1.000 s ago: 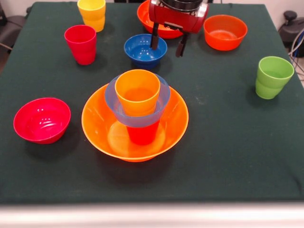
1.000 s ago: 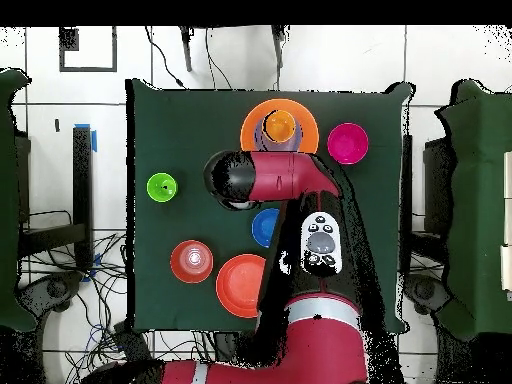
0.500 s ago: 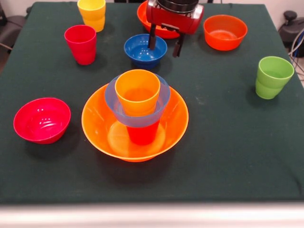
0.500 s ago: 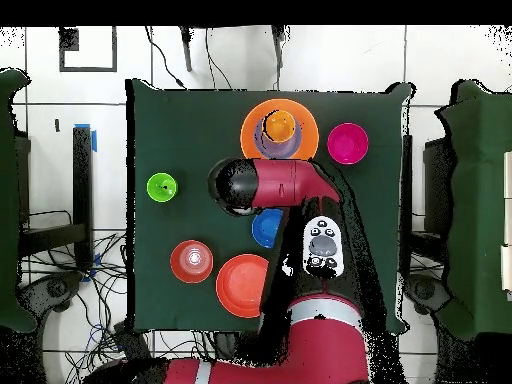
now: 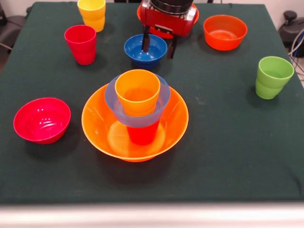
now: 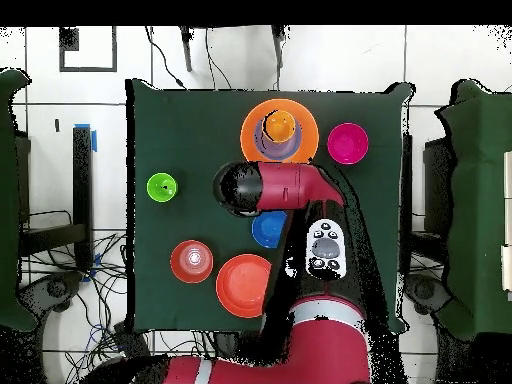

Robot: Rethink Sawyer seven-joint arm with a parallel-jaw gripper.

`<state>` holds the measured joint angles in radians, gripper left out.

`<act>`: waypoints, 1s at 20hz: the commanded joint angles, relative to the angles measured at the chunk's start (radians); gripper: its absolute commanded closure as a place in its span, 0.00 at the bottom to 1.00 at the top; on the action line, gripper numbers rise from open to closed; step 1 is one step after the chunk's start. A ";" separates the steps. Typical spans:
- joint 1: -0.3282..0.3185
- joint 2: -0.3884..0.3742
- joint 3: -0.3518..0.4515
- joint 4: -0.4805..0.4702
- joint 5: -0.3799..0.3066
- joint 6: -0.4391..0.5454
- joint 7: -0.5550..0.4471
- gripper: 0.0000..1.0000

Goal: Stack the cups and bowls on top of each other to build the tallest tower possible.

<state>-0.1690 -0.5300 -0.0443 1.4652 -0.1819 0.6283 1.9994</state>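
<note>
The arm hides most of a red-orange bowl (image 5: 140, 14) behind it. The gripper (image 5: 157, 42) hangs spread and empty, one finger over the dark blue bowl (image 5: 142, 53), the other just outside its rim.

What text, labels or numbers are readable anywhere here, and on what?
None readable.
Cups and bowls, e.g. the orange cup and dark blue bowl: plain, no print visible.
Gripper housing: no legible marking.
Arm's button pad in the overhead view: round marks only, too small to read.
</note>
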 commanded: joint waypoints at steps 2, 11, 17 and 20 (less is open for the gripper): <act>0.005 0.088 0.034 0.047 -0.075 -0.064 0.017 0.00; 0.058 0.064 -0.016 0.082 -0.069 -0.062 0.061 0.00; 0.065 0.069 -0.016 0.098 -0.048 -0.072 0.068 0.00; 0.065 0.072 -0.015 0.104 -0.037 -0.075 0.066 0.00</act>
<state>-0.1202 -0.4756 -0.1068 1.5187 -0.1815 0.6137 1.9994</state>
